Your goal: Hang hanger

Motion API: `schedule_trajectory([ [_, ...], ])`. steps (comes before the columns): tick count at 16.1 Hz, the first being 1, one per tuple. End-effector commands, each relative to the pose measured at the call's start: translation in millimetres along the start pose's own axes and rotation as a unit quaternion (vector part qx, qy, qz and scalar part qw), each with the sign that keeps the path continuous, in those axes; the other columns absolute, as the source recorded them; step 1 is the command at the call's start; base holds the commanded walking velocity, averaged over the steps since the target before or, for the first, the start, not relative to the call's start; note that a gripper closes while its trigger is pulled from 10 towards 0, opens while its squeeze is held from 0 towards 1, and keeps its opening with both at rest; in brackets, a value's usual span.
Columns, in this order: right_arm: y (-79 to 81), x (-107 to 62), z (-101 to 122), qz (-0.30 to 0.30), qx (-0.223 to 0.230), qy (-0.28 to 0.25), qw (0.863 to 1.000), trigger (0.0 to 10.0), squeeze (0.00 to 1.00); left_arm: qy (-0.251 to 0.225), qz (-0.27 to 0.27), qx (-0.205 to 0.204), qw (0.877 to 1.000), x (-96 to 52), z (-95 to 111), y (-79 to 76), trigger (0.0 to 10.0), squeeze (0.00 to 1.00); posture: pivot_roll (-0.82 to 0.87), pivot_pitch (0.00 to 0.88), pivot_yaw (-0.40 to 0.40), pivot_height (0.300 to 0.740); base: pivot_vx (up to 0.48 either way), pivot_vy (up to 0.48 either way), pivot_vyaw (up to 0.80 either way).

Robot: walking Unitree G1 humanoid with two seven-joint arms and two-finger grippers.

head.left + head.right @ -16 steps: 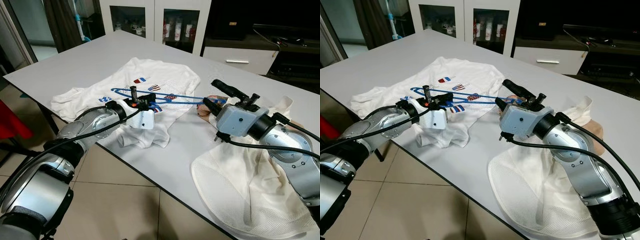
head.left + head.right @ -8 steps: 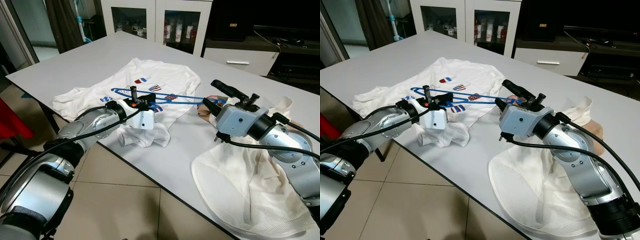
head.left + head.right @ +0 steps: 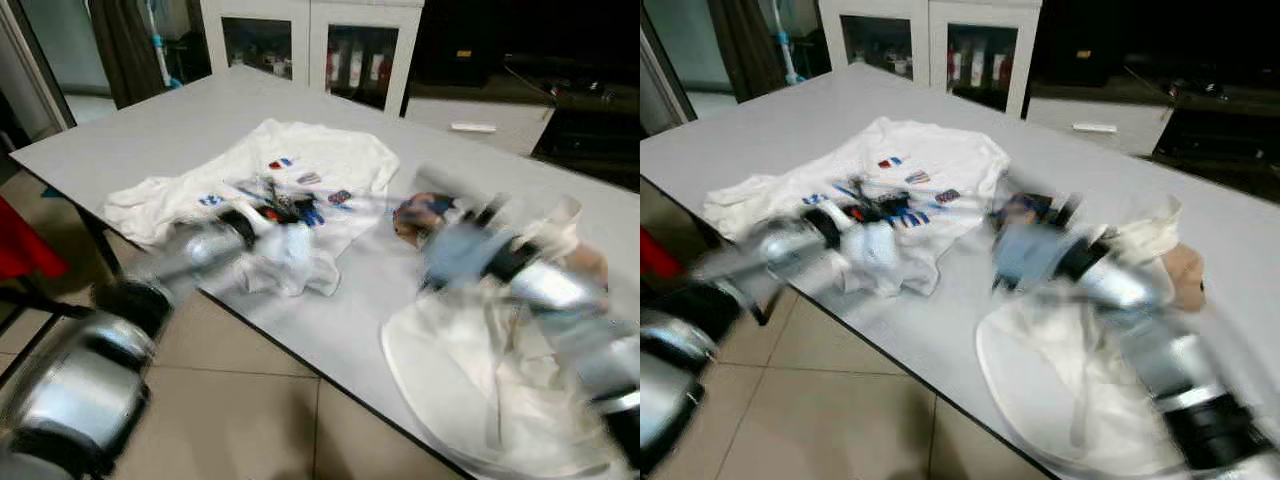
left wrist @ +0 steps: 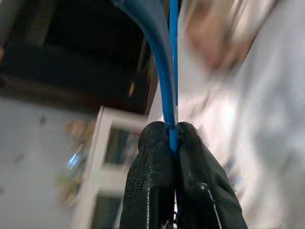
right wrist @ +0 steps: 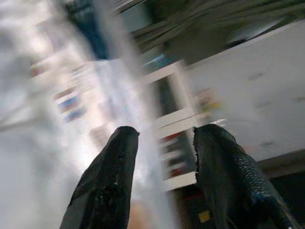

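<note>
A large pale grey bench (image 3: 160,120) stands on a floor of beige tiles (image 3: 260,400), with white glass-fronted cabinets (image 3: 310,45) and a dark low unit behind it. A white printed T-shirt (image 3: 330,160) lies spread near the middle of the bench, its lower hem bunched toward the near edge, and a white mesh garment (image 3: 470,390) is heaped over the near right edge.

Half a second ago both eye views were sharp; now both arms are smeared by motion blur, while the bench and the T-shirt sit in much the same place in the picture. The thin blue hanger wire that ran plainly from one gripper to the other across the shirt's print can no longer be traced in the eye views.

In the left wrist view, the left gripper (image 4: 175,138) has its two black fingers (image 4: 150,181) pressed together on the thin blue plastic hanger (image 4: 167,71), which rises straight out from between the tips. In the eye views that gripper (image 3: 275,215) hovers over the bunched hem of the shirt. The right gripper (image 5: 164,138) has its fingers spread apart with nothing clearly between them; it sits blurred (image 3: 450,250) just right of the shirt, above the bench.
</note>
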State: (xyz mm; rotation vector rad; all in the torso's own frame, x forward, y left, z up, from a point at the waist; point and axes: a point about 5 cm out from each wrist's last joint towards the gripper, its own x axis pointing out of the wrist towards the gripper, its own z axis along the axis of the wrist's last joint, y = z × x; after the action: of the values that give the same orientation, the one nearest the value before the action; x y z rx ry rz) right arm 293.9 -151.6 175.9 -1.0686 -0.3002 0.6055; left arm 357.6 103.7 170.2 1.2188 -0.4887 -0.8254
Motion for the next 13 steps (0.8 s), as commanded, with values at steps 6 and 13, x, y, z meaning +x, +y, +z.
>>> schedule_trajectory([
  [6,13.1,2.2,-10.2,-0.009,-0.027,0.019,0.999,10.0,0.0,-0.051,0.004,-0.071,0.996,7.1,21.8,-22.0,10.0,0.0,0.02,0.015,-0.001,0.74,0.0,0.0,0.0],
  [13,-0.3,1.6,-13.8,-0.023,-0.102,0.028,0.994,10.0,0.0,-0.039,0.007,-0.016,0.999,0.8,17.4,-3.4,10.0,0.0,0.03,0.012,-0.019,0.74,0.0,0.0,0.0],
])
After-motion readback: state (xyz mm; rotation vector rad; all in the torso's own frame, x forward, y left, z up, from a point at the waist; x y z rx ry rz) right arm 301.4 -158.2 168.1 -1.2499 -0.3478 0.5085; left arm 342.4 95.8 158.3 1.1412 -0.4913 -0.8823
